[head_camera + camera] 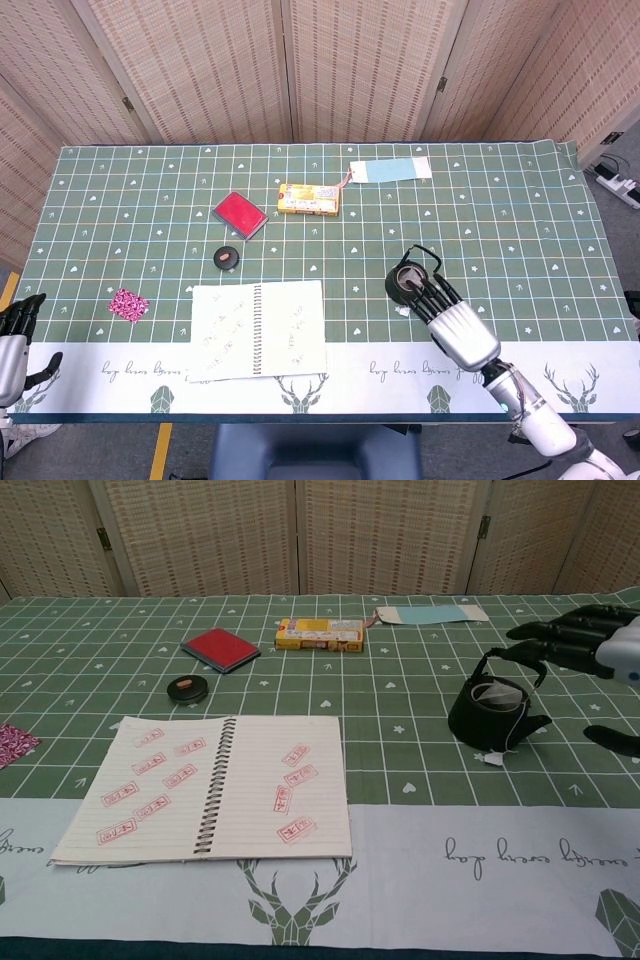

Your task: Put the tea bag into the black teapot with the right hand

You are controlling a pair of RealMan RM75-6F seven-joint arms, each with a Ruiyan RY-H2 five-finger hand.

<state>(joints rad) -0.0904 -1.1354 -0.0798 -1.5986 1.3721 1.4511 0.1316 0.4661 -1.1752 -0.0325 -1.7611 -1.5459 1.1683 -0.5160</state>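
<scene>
The tea bag [494, 694], light and limp, is seen inside the black teapot [487, 714] at right; its tag [493, 760] dangles outside. The right robot hand [585, 650] is released, fingers spread.

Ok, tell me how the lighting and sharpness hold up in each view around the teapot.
Head view: even, soft light, no glare; the teapot is sharp, with the right robot hand crisp beside it. Chest view: the same flat light, only a faint shadow under the teapot; the small paper tag on the tablecloth is too small to read, and the right robot hand is cut off at the frame edge.
</scene>
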